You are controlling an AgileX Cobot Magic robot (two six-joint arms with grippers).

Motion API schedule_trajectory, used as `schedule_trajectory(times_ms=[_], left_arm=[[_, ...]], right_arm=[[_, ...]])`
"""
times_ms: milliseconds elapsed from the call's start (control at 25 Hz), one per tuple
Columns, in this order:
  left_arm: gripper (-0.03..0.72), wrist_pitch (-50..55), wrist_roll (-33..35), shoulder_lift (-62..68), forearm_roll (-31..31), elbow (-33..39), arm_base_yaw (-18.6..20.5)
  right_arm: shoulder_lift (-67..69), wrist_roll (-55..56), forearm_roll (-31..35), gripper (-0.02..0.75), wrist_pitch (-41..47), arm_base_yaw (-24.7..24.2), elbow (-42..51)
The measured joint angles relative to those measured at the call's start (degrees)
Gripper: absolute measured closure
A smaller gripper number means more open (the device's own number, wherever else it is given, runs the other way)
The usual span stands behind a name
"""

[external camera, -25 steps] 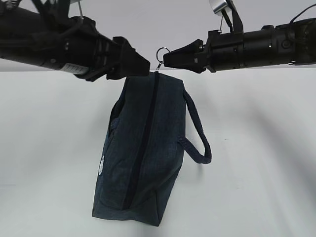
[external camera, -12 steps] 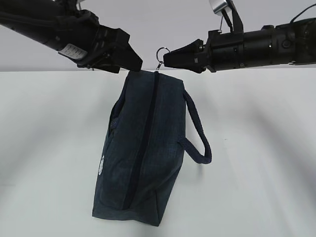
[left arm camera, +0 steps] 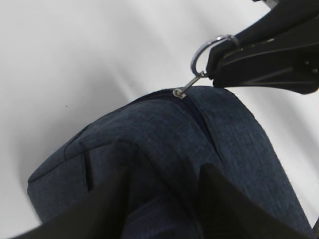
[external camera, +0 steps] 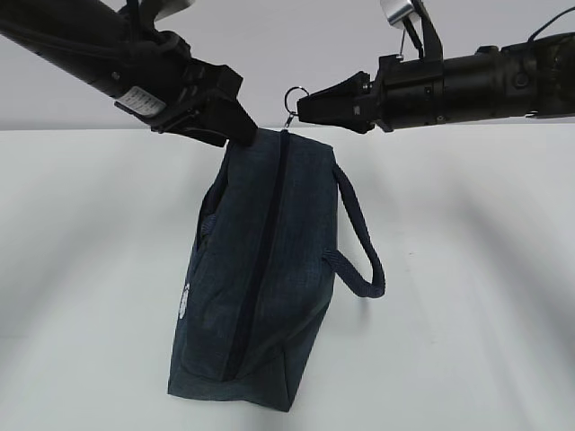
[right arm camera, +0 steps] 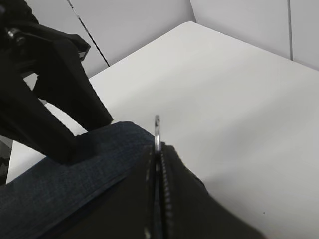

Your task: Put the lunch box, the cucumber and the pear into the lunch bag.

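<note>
White tabletop and a pale wall fill the background. At the right gripper [external camera: 301, 106] the jaws are pressed together on the metal ring pull [external camera: 296, 93] — the ring stands edge-on between them in the right wrist view. A short link runs from it down to the zipper [external camera: 260, 256] at the far top end of the lunch bag [external camera: 260, 278]. Its left gripper [external camera: 241, 135] has fingers apart, straddling the bag's far corner — touching fabric. Navy and zipped, the bag hangs from the ring pull, its loop handle [external camera: 359, 242] curving rightward.
</note>
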Motion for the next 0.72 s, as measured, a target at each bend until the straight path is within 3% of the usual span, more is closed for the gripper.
schedule_trajectory(times_ms=[280, 560, 720], left_arm=[[0.443, -0.2, 0.0, 1.4, -0.3, -0.5, 0.0], [0.636, -0.1, 0.1, 2.7, -1.0, -0.5, 0.0], [0.664, 0.2, 0.5, 2.7, -1.0, -0.5, 0.0]], right_arm=[[0.0, 0.6, 0.0, 0.738, 0.0, 0.4, 0.0], [0.0, 0.8, -0.1, 0.738, 0.0, 0.8, 0.0], [0.0, 0.8, -0.1, 0.738, 0.1, 0.8, 0.0]])
